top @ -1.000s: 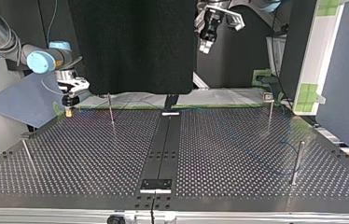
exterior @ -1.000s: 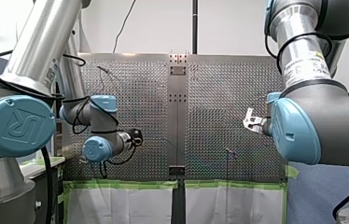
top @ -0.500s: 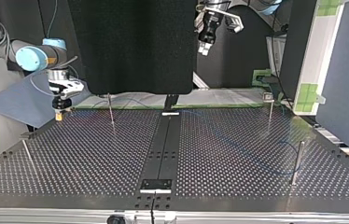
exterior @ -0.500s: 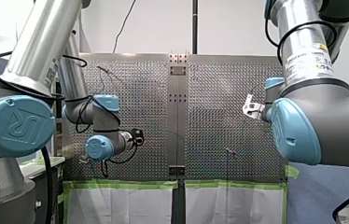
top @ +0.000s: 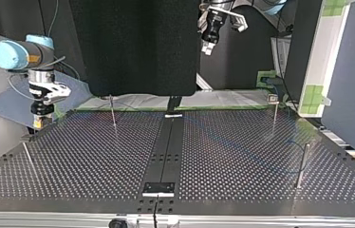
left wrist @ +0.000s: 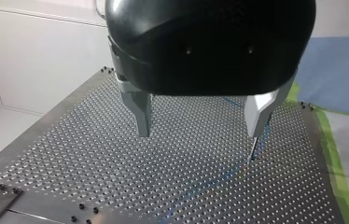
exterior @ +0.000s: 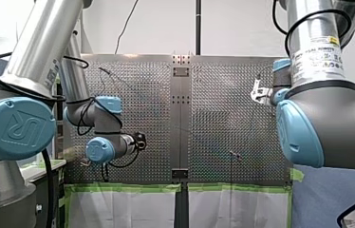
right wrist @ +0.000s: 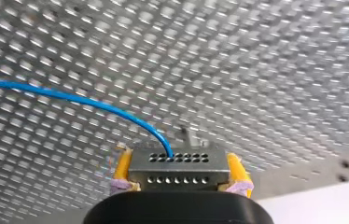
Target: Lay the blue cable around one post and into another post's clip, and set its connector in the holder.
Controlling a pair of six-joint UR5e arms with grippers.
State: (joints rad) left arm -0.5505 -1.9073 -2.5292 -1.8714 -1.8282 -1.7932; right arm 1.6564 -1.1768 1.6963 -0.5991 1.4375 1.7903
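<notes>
worktop (top: 242,156): perforated metal, satin sheen. connector (right wrist: 177,170): dull grey metal. blue cable (right wrist: 70,97): smooth shiny plastic. right hand (right wrist: 178,158) pads (right wrist: 123,167): yellow, rubbery-looking, matt. left hand (left wrist: 199,136): glossy black plastic shell, bare metal fingers (left wrist: 141,112). green tape (exterior: 128,187), front view lower edge: matt.

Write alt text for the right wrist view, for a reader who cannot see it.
My right gripper holds a grey metal connector with two rows of small holes between its yellow pads. The blue cable leaves the connector's face and curves away over the perforated table.
</notes>
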